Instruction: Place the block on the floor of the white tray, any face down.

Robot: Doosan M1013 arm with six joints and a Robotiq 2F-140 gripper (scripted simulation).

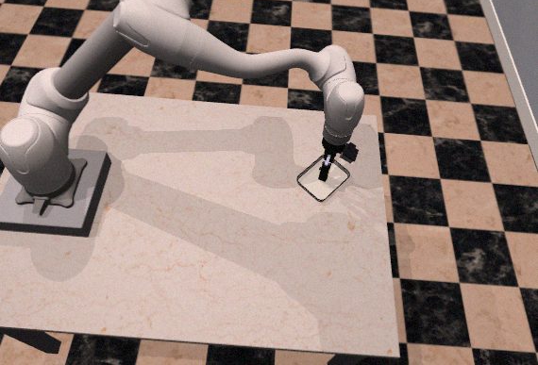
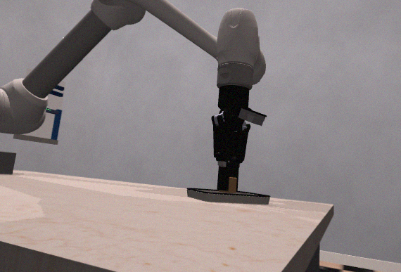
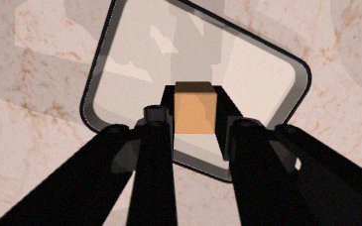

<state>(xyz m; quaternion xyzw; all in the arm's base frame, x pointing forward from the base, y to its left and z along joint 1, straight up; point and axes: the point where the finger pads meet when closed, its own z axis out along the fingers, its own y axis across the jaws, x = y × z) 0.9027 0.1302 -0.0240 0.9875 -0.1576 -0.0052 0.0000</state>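
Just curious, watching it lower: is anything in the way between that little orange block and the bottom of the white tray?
Nothing visible. The black gripper is shut on the small orange block, low inside the shallow white dark-rimmed tray. The tray floor around the block shows only shadows; whether it already touches cannot be told.

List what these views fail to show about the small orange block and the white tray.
- Exterior: the orange block's underside is hidden behind the white tray's rim, so contact with the floor is unclear.
- Wrist: the black gripper's fingers cover the tray's near edge.
- Top: the block is too small and hidden by the gripper.
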